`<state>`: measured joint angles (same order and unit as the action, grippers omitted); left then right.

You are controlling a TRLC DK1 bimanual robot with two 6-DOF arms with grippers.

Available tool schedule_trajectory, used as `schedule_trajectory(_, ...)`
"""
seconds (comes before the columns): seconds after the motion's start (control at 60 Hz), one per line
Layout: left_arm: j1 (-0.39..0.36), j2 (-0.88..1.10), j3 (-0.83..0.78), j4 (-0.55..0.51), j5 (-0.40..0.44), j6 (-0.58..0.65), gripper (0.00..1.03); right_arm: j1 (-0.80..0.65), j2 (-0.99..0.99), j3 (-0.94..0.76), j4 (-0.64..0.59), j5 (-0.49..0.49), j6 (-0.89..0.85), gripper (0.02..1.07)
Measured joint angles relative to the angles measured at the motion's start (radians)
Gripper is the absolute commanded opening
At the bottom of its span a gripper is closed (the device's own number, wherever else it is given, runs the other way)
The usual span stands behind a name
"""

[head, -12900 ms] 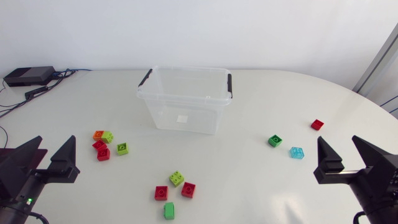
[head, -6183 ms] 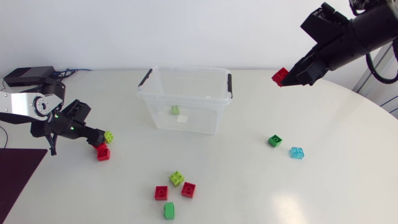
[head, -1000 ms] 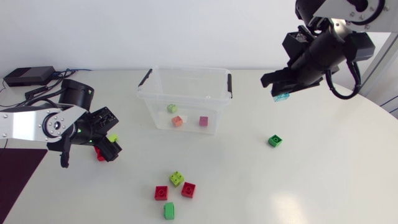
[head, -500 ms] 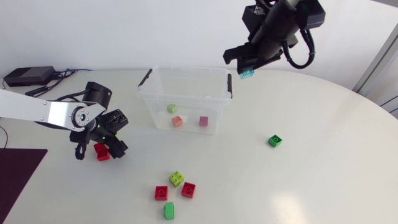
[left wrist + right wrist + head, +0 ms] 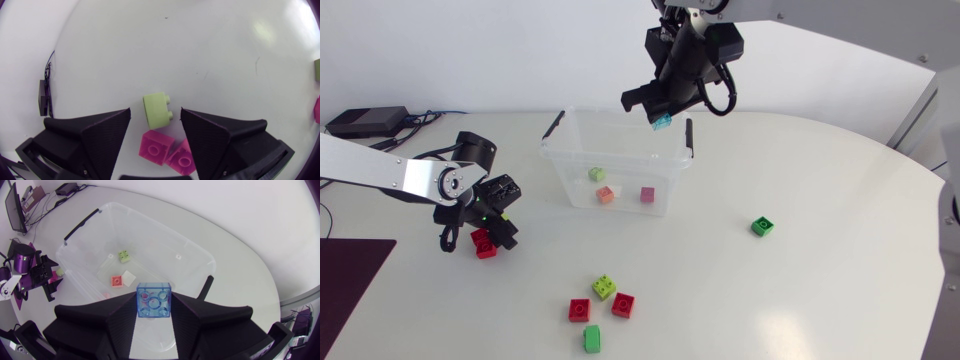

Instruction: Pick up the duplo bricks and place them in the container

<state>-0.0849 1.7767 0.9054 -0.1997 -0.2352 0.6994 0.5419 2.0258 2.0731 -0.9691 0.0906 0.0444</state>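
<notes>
Above the right side of the clear plastic container (image 5: pixel 570 172), the right pincer (image 5: pixel 660 115) grips a translucent blue duplo brick (image 5: pixel 154 300), which, released this near the edge, may clip the rim and bounce onto the white bench (image 5: pixel 800 300).

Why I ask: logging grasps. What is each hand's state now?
Left hand: open around a lime brick.
Right hand: closed on blue brick over the container.
</notes>
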Motion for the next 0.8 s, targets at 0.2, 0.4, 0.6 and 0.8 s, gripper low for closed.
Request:
schedule_trajectory(0.2, 0.000, 0.003, 0.008, 0.000, -0.002, 0.000, 0.42, 0.008, 0.093, 0.119, -0.005, 0.000, -0.015, 1.03)
schedule_trajectory(0.4, -0.001, 0.027, 0.009, 0.004, -0.010, 0.000, 0.40, 0.006, 0.062, 0.071, 0.001, 0.000, -0.015, 1.03)
schedule_trajectory(0.6, -0.003, 0.011, 0.010, -0.013, -0.010, 0.000, 0.39, -0.045, -0.161, -0.193, 0.046, -0.010, -0.023, 1.03)
schedule_trajectory(0.8, -0.016, -0.162, 0.103, -0.240, 0.093, -0.011, 0.39, -0.214, -0.406, -0.438, 0.080, -0.066, -0.100, 1.03)
